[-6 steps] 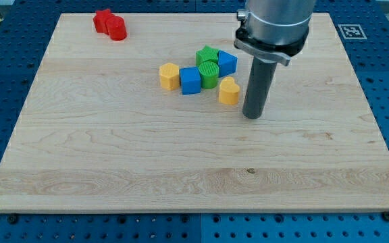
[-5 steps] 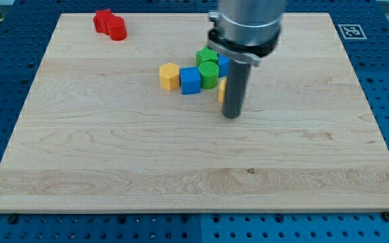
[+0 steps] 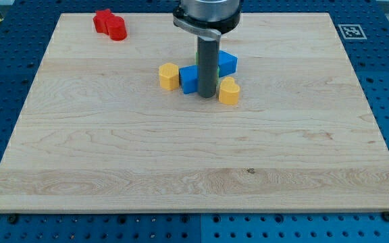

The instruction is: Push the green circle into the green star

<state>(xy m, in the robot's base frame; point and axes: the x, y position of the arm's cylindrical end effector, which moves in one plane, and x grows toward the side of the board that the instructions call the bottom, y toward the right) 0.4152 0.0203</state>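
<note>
Wooden surface [image 3: 181, 169] lies bare near the view's bottom. No gripper here; my tip [image 3: 207, 96] sits between blue block [image 3: 190, 79] and yellow block [image 3: 229, 91]. Green circle and star are hidden behind the rod. Judged light, stiff, sliding easily: push the circle's near side squarely.

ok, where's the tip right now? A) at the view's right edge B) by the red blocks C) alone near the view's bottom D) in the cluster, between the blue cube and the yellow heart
D: my tip sits in the cluster, with the blue cube on its left in the view and the yellow heart on its right; the rod hides the green blocks.
</note>
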